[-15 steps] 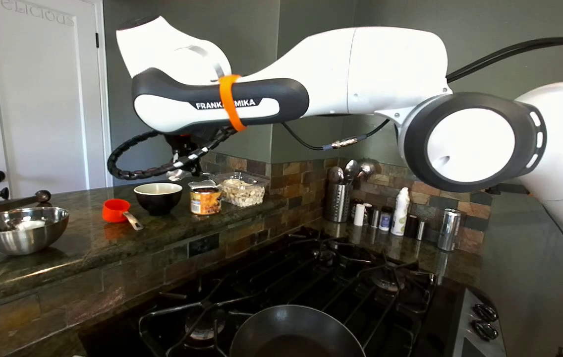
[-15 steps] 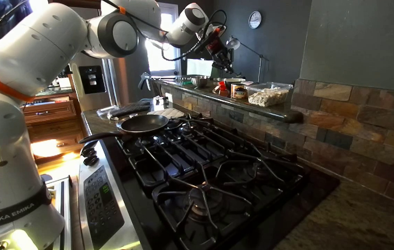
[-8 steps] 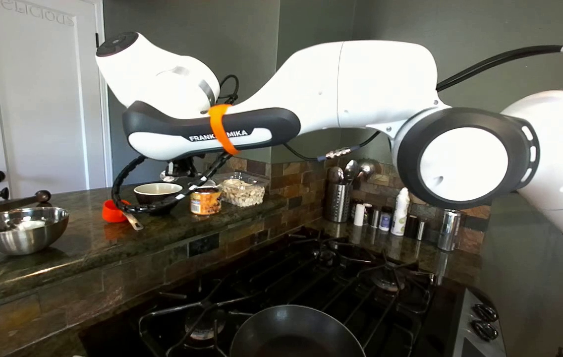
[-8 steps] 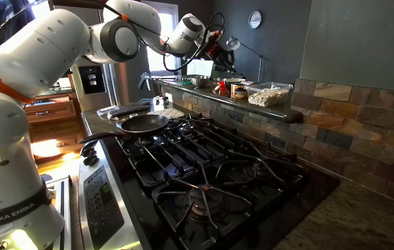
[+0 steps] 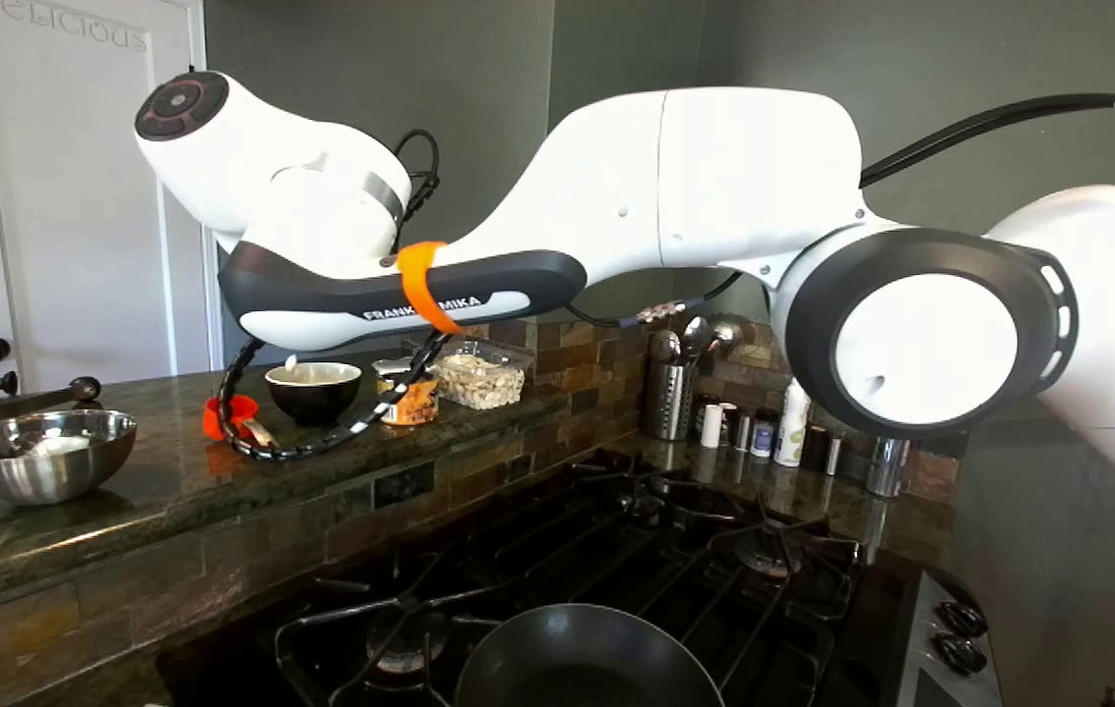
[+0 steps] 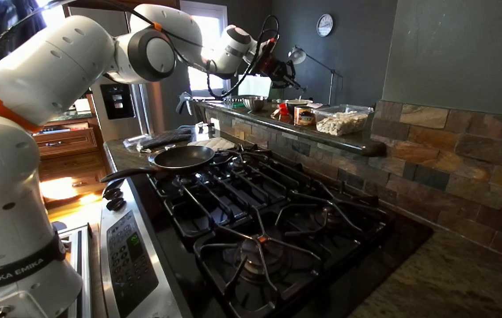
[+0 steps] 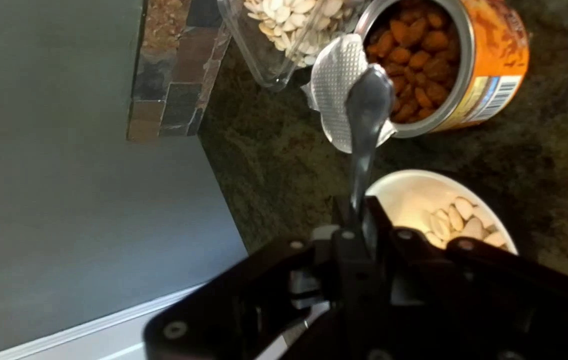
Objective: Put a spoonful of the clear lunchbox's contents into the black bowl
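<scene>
Wrist view: spoon (image 7: 366, 131) gripped by the pincer (image 7: 357, 212); nuts (image 7: 455, 218) from the clear lunchbox (image 7: 264, 52) near the table's (image 7: 269, 160) corner seem delivered into the black bowl (image 7: 406, 197), leaving only withdrawal.

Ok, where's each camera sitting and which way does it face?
Wrist view: on the wrist, looking past the gripper and spoon onto the black bowl, open can and part of the clear lunchbox.
An exterior view: by the frying pan, facing along the stove toward the tiled wall; the arm extends from the right edge, gripper hidden.
An exterior view: near the stove's opposite end, facing back along it, fridge beyond; robot's base, arm and gripper show.
Both exterior views share stove, frying pan, black bowl, clear lunchbox.
</scene>
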Motion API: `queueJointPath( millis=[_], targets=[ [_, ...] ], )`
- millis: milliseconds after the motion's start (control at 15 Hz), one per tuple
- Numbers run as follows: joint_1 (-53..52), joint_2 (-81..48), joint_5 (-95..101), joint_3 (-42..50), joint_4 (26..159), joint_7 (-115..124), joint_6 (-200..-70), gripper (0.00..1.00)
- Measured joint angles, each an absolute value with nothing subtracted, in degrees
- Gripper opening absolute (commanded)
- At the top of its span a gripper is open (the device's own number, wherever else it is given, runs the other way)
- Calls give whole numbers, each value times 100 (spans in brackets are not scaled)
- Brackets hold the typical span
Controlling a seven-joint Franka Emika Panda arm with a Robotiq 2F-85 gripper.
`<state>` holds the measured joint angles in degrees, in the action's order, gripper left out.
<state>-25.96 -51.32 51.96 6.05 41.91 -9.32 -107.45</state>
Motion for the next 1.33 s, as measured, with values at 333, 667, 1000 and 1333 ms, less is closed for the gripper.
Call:
queueJointPath(
  millis=[333, 667, 1000, 1333],
  targets=[
    [-2700, -5220, 5644, 738, 4193, -951, -10924, 2],
    [-2715, -5233, 5666, 733, 4177, -930, -10929, 2],
    [-2669, -5128, 5050, 467, 3949, -917, -10783, 2],
    [-2506, -4900, 4013, -17, 3750, -946, -10025, 2]
  ],
)
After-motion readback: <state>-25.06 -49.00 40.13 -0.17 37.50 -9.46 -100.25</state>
